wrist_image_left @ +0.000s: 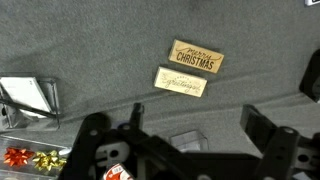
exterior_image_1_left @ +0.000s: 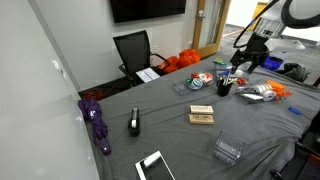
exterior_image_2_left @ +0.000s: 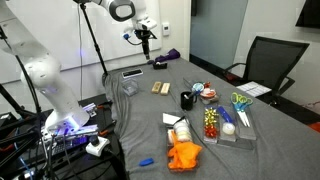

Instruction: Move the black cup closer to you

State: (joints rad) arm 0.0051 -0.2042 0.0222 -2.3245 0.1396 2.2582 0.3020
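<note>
Now, end effector (exterior_image_2_left: 146, 42): jaws apart, empty, upper middle, above the bench (exterior_image_2_left: 145, 120).
Black cup (exterior_image_2_left: 188, 99): upright on bench, frame centre.

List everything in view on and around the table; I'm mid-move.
table: one, grey-covered, fills scene
black cup: one, black, mid-table, thin items inside
wooden signs: two, tan, mid-table, side by side
purple item: one, purple, table edge
stapler-like object: one, black, near purple item
clear container: one, transparent, near signs
tablet: one, black-faced, table edge
orange cloth: one, orange, table end
office chair: one, black, beside table
gripper: one, black, open, above the table
</note>
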